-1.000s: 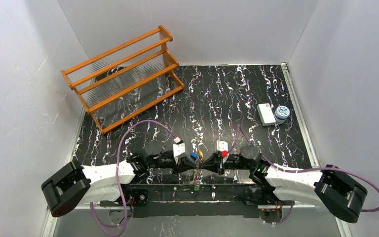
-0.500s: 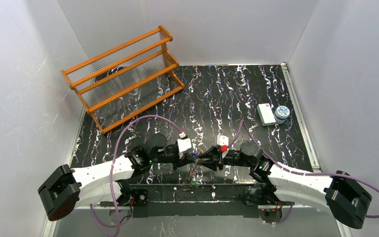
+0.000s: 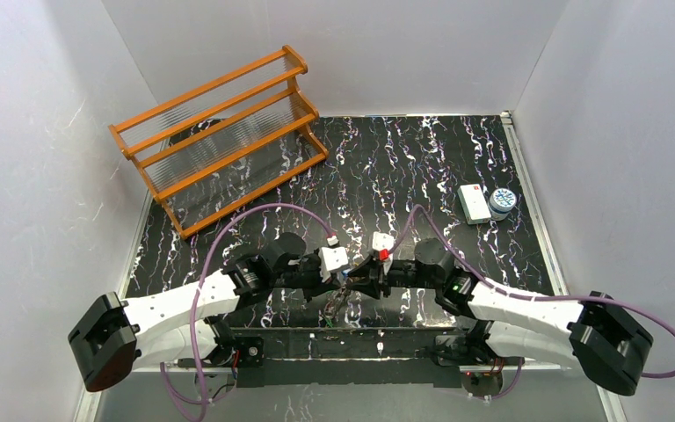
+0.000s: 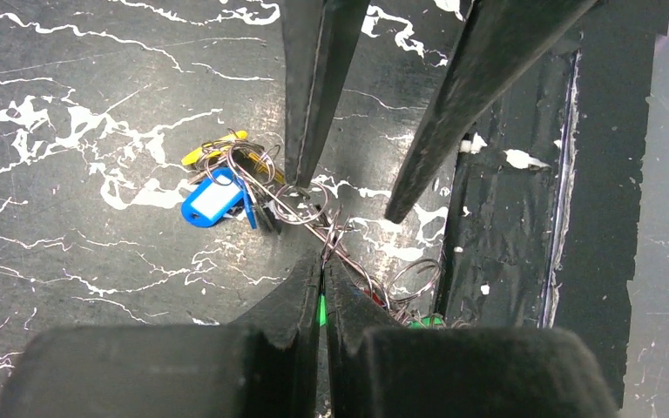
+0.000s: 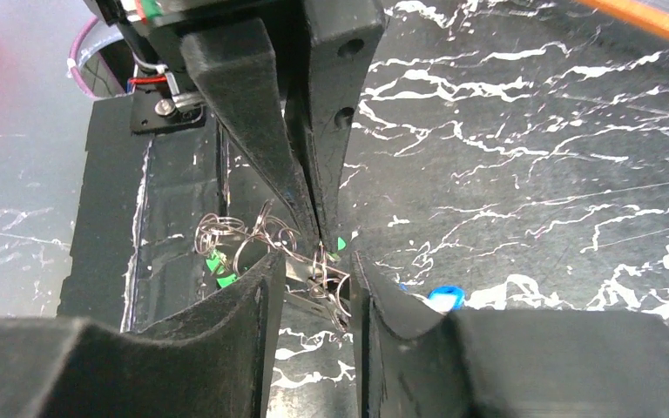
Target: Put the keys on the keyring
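Left wrist view, keys beside table edge, left fingers pinching keyring.

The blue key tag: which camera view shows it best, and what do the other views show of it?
The left wrist view: the blue key tag shows whole, its white label facing the camera. The right wrist view catches only a sliver of it, the rest hidden. The top external view leaves it too small to tell.

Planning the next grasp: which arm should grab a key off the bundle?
Right, probably. The right gripper is open, straddling the key bundle; the left gripper is shut on that bundle, so it's busy holding.
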Robot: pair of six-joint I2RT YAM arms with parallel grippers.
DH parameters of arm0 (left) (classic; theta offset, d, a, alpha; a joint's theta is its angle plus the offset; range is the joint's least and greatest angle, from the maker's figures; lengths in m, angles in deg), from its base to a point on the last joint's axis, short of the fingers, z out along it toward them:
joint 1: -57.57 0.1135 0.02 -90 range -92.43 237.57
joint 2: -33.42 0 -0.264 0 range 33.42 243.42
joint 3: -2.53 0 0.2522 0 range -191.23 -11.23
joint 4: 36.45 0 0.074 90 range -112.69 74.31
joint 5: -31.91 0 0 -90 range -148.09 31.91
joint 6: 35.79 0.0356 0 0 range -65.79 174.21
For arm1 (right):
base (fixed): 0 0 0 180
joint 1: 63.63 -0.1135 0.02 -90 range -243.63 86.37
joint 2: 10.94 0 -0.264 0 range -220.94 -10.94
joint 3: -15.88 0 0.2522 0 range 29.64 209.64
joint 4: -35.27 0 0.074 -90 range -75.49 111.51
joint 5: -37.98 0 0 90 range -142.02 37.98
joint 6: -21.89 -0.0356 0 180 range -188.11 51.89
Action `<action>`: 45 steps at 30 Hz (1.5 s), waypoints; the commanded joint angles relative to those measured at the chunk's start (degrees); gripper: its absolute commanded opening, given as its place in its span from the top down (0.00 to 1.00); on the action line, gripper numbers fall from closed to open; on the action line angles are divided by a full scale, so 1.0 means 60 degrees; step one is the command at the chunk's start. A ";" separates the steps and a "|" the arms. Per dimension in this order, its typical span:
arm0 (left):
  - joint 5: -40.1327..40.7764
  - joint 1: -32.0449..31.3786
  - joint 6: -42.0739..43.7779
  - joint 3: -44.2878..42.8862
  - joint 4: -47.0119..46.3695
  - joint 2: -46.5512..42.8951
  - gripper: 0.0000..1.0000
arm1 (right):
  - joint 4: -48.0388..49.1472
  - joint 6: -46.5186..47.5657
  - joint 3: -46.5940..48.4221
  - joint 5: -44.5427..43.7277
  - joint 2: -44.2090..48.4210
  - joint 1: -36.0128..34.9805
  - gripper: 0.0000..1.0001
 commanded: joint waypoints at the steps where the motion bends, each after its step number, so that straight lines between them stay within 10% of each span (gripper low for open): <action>1: 0.0106 -0.0117 0.0170 -0.0367 0.0335 0.0028 1.00 | 0.0284 -0.0116 0.0509 0.0379 -0.0604 -0.0017 0.60; 16: 0.0007 -0.0222 0.0006 -0.0268 0.0064 0.0080 1.00 | 0.0864 -0.0400 0.0700 0.0720 -0.1509 -0.0025 0.65; 27: -0.0050 -0.0280 -0.0167 -0.0143 -0.0225 0.0125 1.00 | 0.0069 -0.0239 0.1167 0.0653 -0.1877 -0.0025 0.99; 33: 0.0006 -0.0280 -0.0219 -0.0019 -0.0232 -0.0068 1.00 | -0.0293 0.0115 0.1141 0.0447 -0.1630 -0.0025 0.99; 38: 0.0016 -0.0280 -0.0231 -0.0017 -0.0232 -0.0097 1.00 | -0.0479 0.0197 0.1166 0.0433 -0.1479 -0.0025 0.71; 45: 0.0022 -0.0280 -0.0245 -0.0024 -0.0232 -0.0074 1.00 | -0.0727 0.0345 0.1149 0.0406 -0.1374 -0.0025 0.75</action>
